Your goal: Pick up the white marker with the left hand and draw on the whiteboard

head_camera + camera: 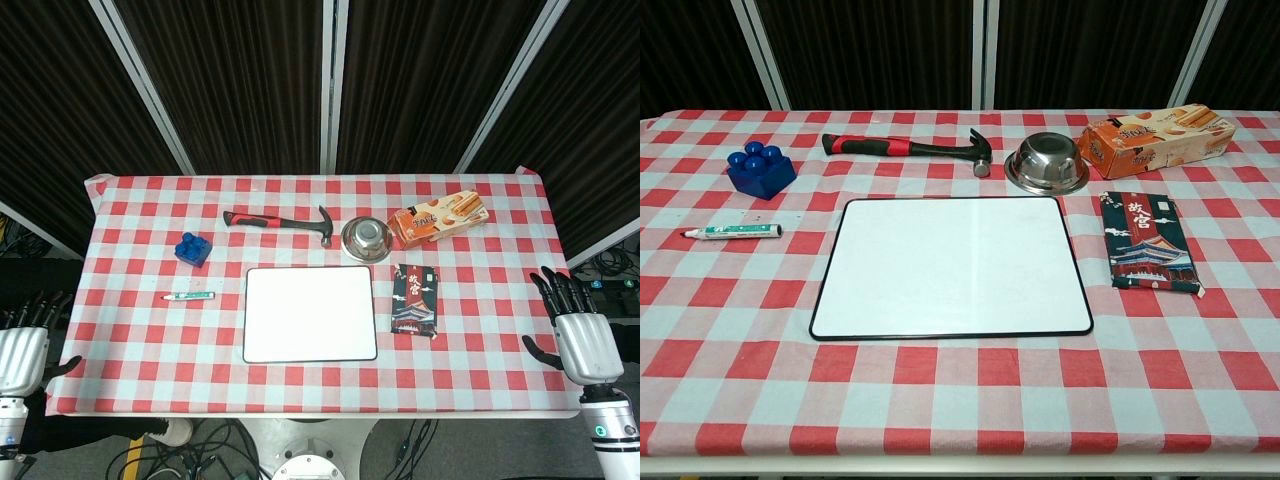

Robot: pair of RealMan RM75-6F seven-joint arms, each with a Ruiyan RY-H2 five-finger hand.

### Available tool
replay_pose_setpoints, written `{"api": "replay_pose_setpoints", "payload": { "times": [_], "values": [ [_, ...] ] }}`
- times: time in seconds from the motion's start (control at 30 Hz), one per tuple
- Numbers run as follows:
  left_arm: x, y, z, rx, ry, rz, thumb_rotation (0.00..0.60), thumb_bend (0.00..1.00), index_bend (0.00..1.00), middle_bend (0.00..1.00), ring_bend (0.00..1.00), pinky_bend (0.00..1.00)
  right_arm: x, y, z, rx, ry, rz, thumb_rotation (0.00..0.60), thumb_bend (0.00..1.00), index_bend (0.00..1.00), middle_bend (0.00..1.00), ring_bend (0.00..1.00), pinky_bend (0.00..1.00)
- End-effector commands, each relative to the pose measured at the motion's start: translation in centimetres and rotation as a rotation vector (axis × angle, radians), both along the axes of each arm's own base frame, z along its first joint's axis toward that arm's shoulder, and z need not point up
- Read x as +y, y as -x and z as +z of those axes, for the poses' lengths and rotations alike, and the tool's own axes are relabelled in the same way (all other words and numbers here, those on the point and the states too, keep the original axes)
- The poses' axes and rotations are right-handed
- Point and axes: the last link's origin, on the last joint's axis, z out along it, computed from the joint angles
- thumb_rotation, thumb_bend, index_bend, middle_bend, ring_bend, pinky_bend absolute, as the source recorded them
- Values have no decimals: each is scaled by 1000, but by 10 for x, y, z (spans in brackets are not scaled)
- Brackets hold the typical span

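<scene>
At table's left edge: left hand (20, 352), fingers spread, holding nothing. At right edge: right hand (580, 335), also spread and bare. Farther in: white marker (189, 297) flat on the cloth, left of the whiteboard (310, 314), well apart from both hands. Whiteboard blank. Nothing done yet; picking up and drawing both left.

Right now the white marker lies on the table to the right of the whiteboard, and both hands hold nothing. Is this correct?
Not quite. The white marker lies to the left of the whiteboard, below the blue block, as the chest view shows. The rest holds: the left hand and right hand hold nothing.
</scene>
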Motion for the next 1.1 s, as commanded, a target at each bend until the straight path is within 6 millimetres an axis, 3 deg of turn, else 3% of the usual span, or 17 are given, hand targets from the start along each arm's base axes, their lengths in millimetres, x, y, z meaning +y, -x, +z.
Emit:
{"api": "replay_pose_setpoints", "payload": {
  "times": [0.03, 0.33, 0.47, 0.6, 0.63, 0.73, 0.87, 0.93, 1.1],
  "values": [
    [-2, 0, -1, -2, 2, 3, 600, 61, 162, 128, 67, 142, 3, 2, 0, -8, 0, -4, 600, 150, 0, 16, 0, 0],
    [-9, -2, -2, -13, 7, -11, 600, 61, 162, 128, 67, 142, 11, 2, 5, -18, 10, 19, 600, 150, 0, 16, 0, 0],
    [8, -18, -1, 5, 18, -55, 600, 61, 172, 128, 74, 159, 10, 0, 8, -17, 24, 30, 600, 150, 0, 16, 0, 0],
    [43, -37, -6, -6, 51, -130, 600, 60, 250, 176, 199, 360, 8, -1, 9, -19, 26, 40, 600, 151, 0, 16, 0, 0],
    [57, -44, -10, 5, 62, -159, 600, 61, 272, 211, 252, 470, 7, -2, 9, -17, 26, 43, 600, 150, 0, 16, 0, 0],
    [90, -57, -27, 42, 112, -199, 600, 61, 319, 293, 398, 705, 6, -2, 10, -10, 25, 44, 600, 150, 0, 16, 0, 0],
    [129, -71, -51, 78, 158, -184, 600, 82, 385, 392, 587, 914, 5, -1, 12, -6, 30, 35, 600, 150, 0, 16, 0, 0],
    [142, -74, -64, 127, 166, -168, 600, 129, 406, 403, 643, 983, 5, 1, 13, -4, 36, 26, 600, 150, 0, 16, 0, 0],
    [158, -82, -103, 208, 252, -123, 600, 164, 415, 410, 712, 1000, 3, 5, 15, 2, 40, -4, 600, 150, 0, 15, 0, 0]
  ]
}}
